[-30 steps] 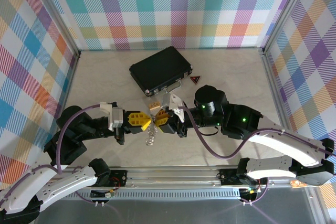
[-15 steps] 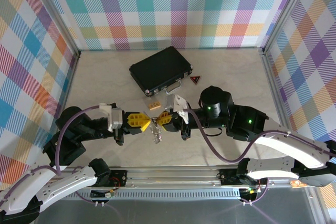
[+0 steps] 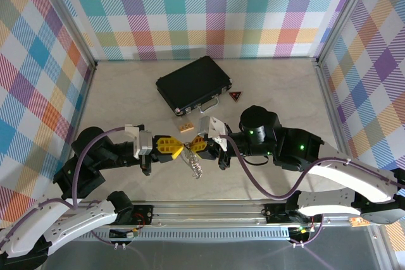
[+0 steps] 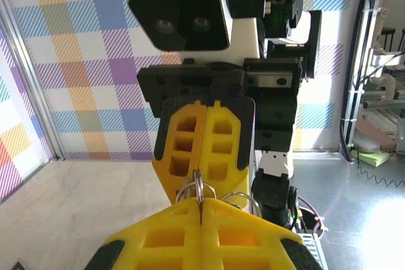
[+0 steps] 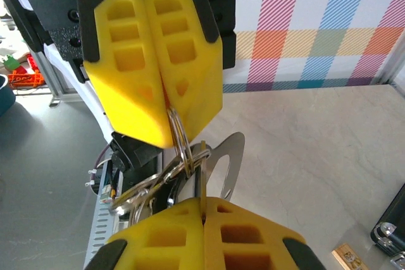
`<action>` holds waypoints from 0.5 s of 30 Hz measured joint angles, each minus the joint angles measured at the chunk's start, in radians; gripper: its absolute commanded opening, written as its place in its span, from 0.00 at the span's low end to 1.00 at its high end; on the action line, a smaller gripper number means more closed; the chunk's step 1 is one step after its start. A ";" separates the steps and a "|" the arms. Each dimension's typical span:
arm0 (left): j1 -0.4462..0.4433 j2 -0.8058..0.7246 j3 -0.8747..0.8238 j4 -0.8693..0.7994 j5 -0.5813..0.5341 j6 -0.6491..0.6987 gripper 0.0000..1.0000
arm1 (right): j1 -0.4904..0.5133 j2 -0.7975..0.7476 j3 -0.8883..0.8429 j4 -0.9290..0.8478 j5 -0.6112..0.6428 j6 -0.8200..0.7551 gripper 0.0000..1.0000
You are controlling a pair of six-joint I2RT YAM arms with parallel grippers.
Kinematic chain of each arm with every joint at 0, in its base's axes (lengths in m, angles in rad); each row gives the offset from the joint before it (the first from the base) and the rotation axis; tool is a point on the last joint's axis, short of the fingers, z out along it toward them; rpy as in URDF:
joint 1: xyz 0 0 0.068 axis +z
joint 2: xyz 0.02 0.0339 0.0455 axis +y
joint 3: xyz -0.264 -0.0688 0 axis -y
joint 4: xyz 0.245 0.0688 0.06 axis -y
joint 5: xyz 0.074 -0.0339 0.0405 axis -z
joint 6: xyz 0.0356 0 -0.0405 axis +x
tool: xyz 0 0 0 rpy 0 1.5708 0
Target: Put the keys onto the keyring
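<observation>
Left gripper (image 3: 181,149): I have it clamped on the keyring (image 5: 178,134).
Right gripper (image 3: 193,147): pinched shut on a key (image 5: 201,178).
Risk: tugging apart may slip either grip.

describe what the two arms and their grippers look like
The left arm and right arm are black-jointed with glossy white lower shells and looping purple cables; green lights dot the right one. The left gripper and right gripper have blocky yellow fingers with rectangular cut-outs on black mounts.

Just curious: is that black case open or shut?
Shut. The black case lies flat with its lid down; nothing of its inside shows.
</observation>
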 measured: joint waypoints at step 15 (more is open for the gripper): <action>0.000 0.003 0.001 -0.045 -0.005 0.023 0.00 | 0.003 -0.007 0.046 -0.055 0.060 -0.028 0.00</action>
